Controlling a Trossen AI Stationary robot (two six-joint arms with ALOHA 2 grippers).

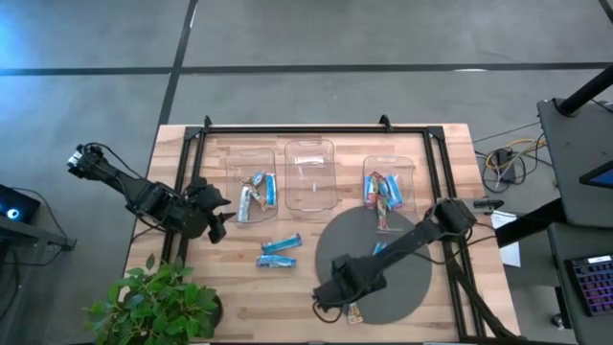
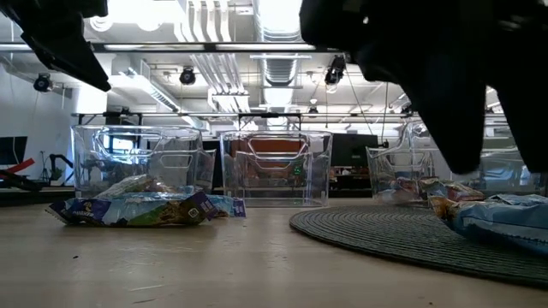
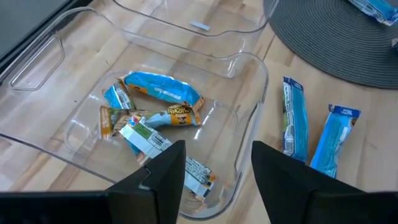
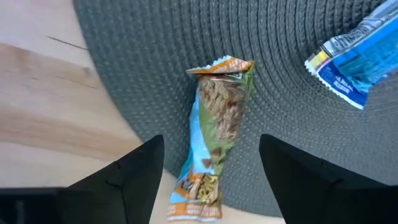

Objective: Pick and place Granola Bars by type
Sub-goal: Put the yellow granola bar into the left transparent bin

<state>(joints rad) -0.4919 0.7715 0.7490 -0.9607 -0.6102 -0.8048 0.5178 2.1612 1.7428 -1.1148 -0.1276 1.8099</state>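
Note:
My right gripper [image 4: 212, 155] is open above the near edge of the round grey mat [image 1: 407, 287]. Its fingers stand on either side of a tan and green granola bar [image 4: 217, 124] without touching it. That bar lies partly on the mat and partly on the wood [image 1: 356, 312]. A blue bar [image 4: 357, 59] lies farther onto the mat. My left gripper [image 3: 217, 155] is open over the near end of the left clear tray [image 1: 251, 187], which holds several bars [image 3: 158, 106]. Two blue bars [image 1: 280, 252] lie on the wood beside that tray.
The middle clear tray [image 1: 310, 174] holds no bars. The right tray [image 1: 387, 190] holds several tan and mixed bars. A potted plant [image 1: 158, 302] stands at the table's near left corner. A black frame [image 1: 316, 127] runs along the far edge and sides.

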